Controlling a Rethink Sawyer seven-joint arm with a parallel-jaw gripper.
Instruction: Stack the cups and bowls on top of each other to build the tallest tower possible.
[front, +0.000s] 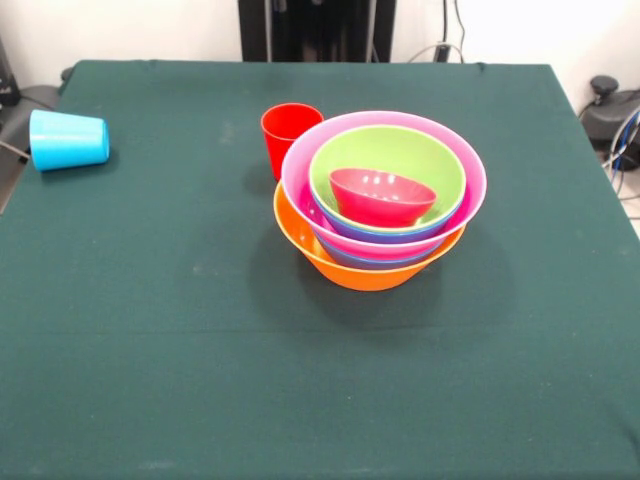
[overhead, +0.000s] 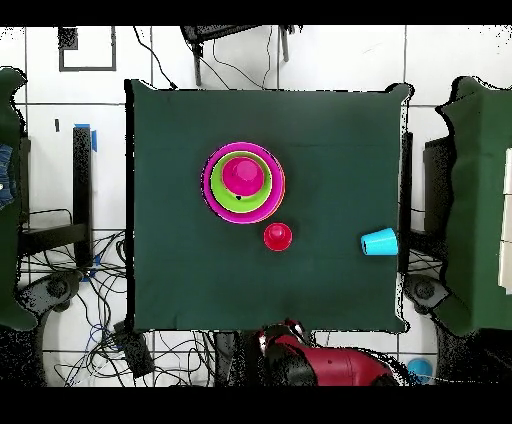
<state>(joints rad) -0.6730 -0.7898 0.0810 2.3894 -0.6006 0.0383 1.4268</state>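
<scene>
Small red bowl (front: 382, 196) sits tilted in tower (front: 380, 205); cup placed on it may slide. Light blue cup (front: 68, 140) on side at surface (front: 320, 380) edge, may roll off. End effector unseen, state unknown.

Nested tower (front: 380, 215) mid-table: orange bowl (front: 350, 268) as base, blue rim just showing above it, then pink bowl (front: 300, 165), purple edge, lime green bowl (front: 400, 150), small red bowl (front: 382, 196) on top, tilted. Red cup (front: 288, 135) upright, just beside the stack. Light blue cup (front: 68, 140) on its side at table edge, well apart.
</scene>
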